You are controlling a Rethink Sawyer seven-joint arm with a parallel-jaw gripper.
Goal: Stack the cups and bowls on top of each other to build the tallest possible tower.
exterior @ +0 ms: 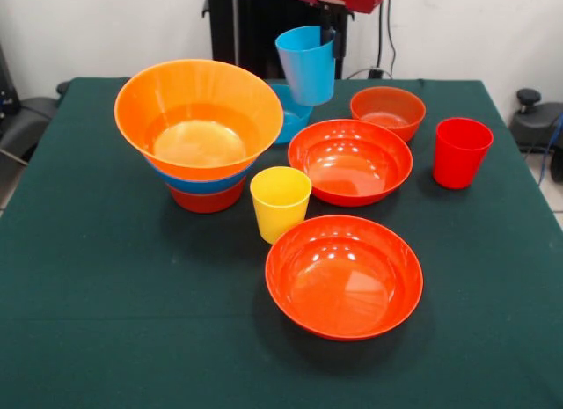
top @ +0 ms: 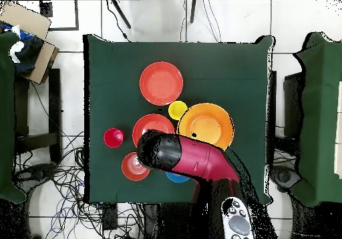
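Observation:
My gripper [exterior: 328, 41] is shut on the rim of the light blue cup [exterior: 307, 66] and holds it in the air above the edge of a wide red-orange bowl. The tower [exterior: 205, 182] stands at the left: the huge orange bowl [exterior: 198, 119] sits on a blue bowl on a red-orange bowl. The yellow cup [exterior: 280, 202] stands upright just right of it. The red cup [exterior: 461, 151] stands at the right. Two wide red-orange bowls [exterior: 349, 161] [exterior: 343, 275] and a small red-orange bowl [exterior: 387, 112] lie loose. In the overhead view the arm [top: 187, 157] hides the gripper and the light blue cup.
The green table [exterior: 106, 321] ends near the red cup on the right. The overhead view shows the orange bowl [top: 206, 125], yellow cup [top: 178, 109], red cup [top: 113, 137] and far wide bowl [top: 161, 83]. Chairs and cables surround the table.

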